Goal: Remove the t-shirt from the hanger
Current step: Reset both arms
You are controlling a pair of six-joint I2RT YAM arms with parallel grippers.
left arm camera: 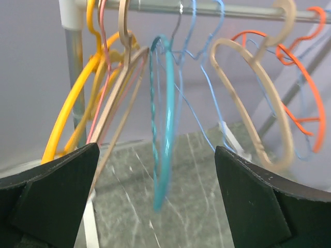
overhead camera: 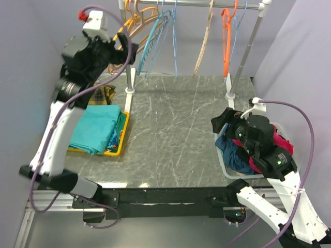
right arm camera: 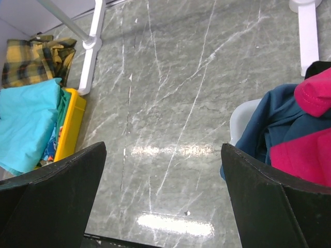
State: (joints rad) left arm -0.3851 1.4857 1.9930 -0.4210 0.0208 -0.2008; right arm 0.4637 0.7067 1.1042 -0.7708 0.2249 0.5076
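A bare teal hanger (overhead camera: 152, 44) (left arm camera: 165, 155) hangs on the metal rail (overhead camera: 196, 4) among several other empty hangers. My left gripper (overhead camera: 128, 51) (left arm camera: 156, 150) is raised just in front of it, open. The hanger hangs free between and beyond the fingers, touching neither. A teal t-shirt (overhead camera: 95, 126) (right arm camera: 26, 119) lies draped over the yellow bin (overhead camera: 121, 144) at the left. My right gripper (overhead camera: 222, 124) (right arm camera: 163, 147) hovers open over the marble table, with nothing between its fingers.
A white basket (overhead camera: 227, 168) (right arm camera: 240, 119) of blue and pink clothes sits under the right arm. Plaid cloth (overhead camera: 103, 95) (right arm camera: 31, 62) lies behind the bin. The rack's posts (overhead camera: 129, 77) (overhead camera: 243, 57) stand on white feet on the table.
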